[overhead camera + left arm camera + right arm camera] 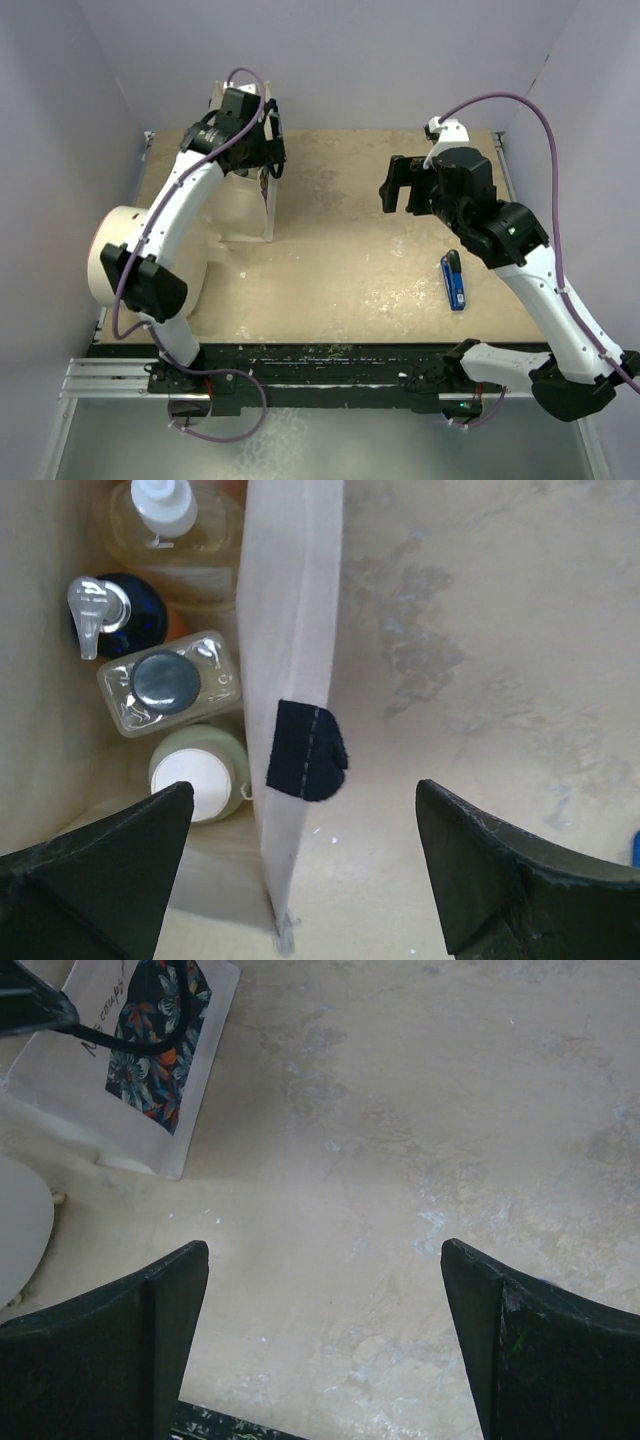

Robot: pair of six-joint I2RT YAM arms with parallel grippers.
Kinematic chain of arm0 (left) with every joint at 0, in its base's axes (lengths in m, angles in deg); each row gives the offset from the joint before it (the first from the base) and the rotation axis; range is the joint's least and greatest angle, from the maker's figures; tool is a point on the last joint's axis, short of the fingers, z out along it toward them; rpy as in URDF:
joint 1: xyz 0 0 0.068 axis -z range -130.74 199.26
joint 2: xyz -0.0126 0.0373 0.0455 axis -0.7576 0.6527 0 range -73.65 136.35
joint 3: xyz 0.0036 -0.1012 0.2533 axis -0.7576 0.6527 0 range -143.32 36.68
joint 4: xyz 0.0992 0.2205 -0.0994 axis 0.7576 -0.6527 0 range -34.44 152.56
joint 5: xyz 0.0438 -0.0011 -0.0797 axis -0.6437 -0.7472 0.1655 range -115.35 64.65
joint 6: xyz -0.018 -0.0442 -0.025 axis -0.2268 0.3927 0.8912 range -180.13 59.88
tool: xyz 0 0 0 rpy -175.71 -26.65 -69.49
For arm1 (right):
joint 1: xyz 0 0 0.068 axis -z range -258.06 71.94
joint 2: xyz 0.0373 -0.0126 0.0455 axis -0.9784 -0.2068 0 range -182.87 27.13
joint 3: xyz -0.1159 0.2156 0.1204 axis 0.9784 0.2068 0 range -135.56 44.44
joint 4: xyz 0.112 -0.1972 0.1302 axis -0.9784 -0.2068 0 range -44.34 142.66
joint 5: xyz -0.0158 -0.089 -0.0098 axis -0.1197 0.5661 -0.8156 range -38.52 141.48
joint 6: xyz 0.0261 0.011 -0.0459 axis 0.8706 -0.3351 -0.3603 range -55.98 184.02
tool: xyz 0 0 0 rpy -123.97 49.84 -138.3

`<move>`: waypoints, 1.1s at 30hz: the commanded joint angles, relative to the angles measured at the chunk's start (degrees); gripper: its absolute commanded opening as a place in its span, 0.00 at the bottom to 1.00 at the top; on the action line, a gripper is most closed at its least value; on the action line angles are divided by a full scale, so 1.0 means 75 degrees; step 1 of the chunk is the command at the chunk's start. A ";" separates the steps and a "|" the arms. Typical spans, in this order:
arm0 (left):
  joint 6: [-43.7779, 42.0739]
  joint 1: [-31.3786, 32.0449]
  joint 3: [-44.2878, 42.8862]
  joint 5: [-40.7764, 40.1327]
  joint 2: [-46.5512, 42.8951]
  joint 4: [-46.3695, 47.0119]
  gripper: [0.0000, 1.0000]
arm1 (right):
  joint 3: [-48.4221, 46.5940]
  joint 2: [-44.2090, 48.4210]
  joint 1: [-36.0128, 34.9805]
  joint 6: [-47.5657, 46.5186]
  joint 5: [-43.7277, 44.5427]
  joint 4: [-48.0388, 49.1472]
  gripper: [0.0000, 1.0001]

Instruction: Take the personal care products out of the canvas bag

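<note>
Jaws wide and empty, the left gripper is poised over the wall of the canvas bag. The personal care products are seen upright inside, none removed yet. A shift inward onto one cap appears needed. The right gripper is held wide open, idle.

We see a white-shelled left arm and its twin, the right arm, each with smooth tubular links between blocky black joint housings. A thin purple cable loops along each arm to black bases at the near edge. The left gripper and right gripper carry matte black, wedge-shaped fingers with faint pale scuffs.
</note>
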 commanded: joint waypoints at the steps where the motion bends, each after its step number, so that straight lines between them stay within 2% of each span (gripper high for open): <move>1: -0.0385 -0.0040 -0.0319 -0.0407 0.0454 -0.0704 0.90 | 0.0081 0.0277 0.0018 -0.0156 0.0138 0.0229 1.00; 2: -0.0478 -0.0033 -0.0314 -0.0352 0.0530 -0.0732 0.83 | 0.0105 0.0294 0.0022 -0.0150 0.0139 0.0215 1.00; 7: -0.0632 -0.0022 -0.0223 -0.0089 0.0802 -0.0976 0.35 | 0.0183 0.0338 0.0024 -0.0133 0.0016 0.0208 1.00; 9: -0.0559 -0.0032 -0.0082 0.0324 0.0793 -0.1053 0.19 | 0.0186 0.0324 0.0021 -0.0136 -0.0048 0.0213 1.00; 12: -0.0555 -0.0012 0.0264 0.1112 0.0594 -0.1110 0.02 | 0.0149 0.0273 0.0021 -0.0130 -0.0211 0.0242 1.00; 17: -0.0605 0.0115 0.0908 0.2062 -0.0155 -0.1349 0.00 | 0.0080 0.0145 0.0024 -0.0126 -0.0610 0.0291 1.00; 21: -0.0195 0.0387 0.1400 0.2898 -0.0819 -0.1542 0.00 | 0.0101 0.0017 0.0024 -0.0090 -0.0883 0.0378 1.00; 33: 0.1497 0.2514 0.2398 0.3691 -0.2025 -0.0998 0.00 | 0.0403 -0.0127 0.0024 0.0396 -0.1489 0.0574 0.98</move>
